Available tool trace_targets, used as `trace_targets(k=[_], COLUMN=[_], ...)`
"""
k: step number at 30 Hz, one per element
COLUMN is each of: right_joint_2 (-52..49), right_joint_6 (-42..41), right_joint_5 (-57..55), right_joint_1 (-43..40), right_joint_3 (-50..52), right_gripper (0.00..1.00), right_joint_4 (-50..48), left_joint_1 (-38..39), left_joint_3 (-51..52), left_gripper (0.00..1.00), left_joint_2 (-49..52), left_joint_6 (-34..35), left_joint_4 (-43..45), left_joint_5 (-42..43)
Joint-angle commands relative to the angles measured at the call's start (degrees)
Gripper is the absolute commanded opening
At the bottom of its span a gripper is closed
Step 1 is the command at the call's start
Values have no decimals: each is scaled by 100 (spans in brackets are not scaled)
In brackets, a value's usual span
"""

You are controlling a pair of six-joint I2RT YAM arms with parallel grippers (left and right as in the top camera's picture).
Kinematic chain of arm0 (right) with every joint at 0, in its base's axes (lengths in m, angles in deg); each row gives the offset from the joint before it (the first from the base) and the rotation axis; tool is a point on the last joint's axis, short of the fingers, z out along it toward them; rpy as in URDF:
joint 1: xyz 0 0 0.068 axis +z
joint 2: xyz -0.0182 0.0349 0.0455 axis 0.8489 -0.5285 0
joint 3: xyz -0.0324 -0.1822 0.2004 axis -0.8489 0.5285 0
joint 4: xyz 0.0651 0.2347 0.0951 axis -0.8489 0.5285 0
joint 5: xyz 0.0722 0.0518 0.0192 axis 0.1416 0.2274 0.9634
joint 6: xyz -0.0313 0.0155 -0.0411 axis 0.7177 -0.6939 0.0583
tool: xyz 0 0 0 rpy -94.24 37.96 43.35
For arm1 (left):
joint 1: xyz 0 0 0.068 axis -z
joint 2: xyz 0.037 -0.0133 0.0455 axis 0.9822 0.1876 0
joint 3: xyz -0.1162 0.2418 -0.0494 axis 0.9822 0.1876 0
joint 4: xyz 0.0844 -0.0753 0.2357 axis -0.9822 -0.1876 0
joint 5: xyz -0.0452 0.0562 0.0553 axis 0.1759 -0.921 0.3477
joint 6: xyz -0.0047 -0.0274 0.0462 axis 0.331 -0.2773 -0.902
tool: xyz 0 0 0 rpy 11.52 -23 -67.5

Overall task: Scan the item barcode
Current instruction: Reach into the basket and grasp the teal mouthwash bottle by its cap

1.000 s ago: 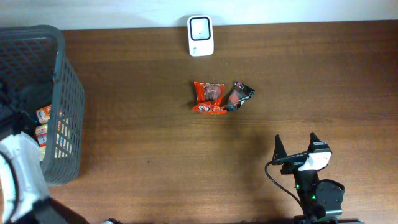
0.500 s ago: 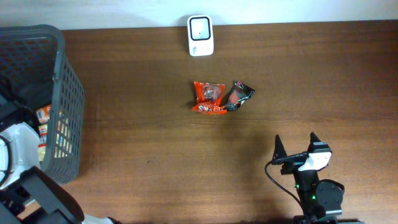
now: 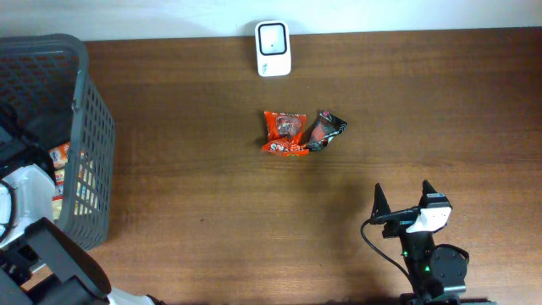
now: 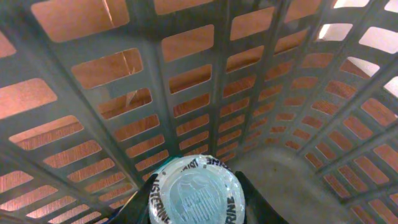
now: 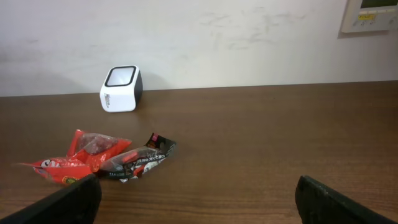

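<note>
Inside the grey basket [image 4: 155, 81], my left gripper [image 4: 194, 200] is shut on a bottle with a printed cap [image 4: 194, 194]; a black finger [image 4: 142, 202] presses each side of the cap. No barcode shows on it. In the overhead view the left arm [image 3: 21, 199] reaches into the basket [image 3: 80, 127] at the far left. The white scanner [image 3: 273, 48] stands at the table's back edge and also shows in the right wrist view [image 5: 120, 88]. My right gripper [image 3: 403, 197] stands open and holds nothing at the front right.
A red snack packet [image 3: 285, 133] and a dark one [image 3: 323, 130] lie touching mid-table, ahead and to the left of the right gripper [image 5: 196, 190]. More packets [image 3: 59, 165] lie in the basket. A wall runs behind the scanner.
The left arm has shifted at the basket's near side, and its black link now shows at the lower left. The right arm and both packets have not moved.
</note>
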Motion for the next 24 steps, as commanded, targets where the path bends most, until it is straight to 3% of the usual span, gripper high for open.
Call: trace_targets(k=[1, 9, 14, 17, 21, 24], right_joint_2=[37, 37, 37, 37, 37, 37], right_joint_6=[-20, -20, -20, -20, -20, -20], right_joint_5=[-50, -50, -50, -50, -50, -50], right_joint_1=[4, 7, 4, 7, 7, 7], right_joint_3=[42, 42, 42, 42, 42, 42], right_gripper=[98, 98, 98, 99, 98, 98], right_joint_4=[22, 22, 22, 22, 22, 22], left_joint_1=[-15, -15, -15, -15, 101, 741], left_joint_3=[-96, -96, -229, -356, -356, -356], left_gripper=[0, 0, 0, 0, 0, 0], left_joint_2=[-151, -938, -1762, -2382, -3088, -3283], left_joint_6=[-170, -168, -168, -162, 675, 1248], left_joint_4=[44, -293, -133, -107, 131, 365], left_joint_5=[11, 1696, 2004, 2618, 3845, 4647])
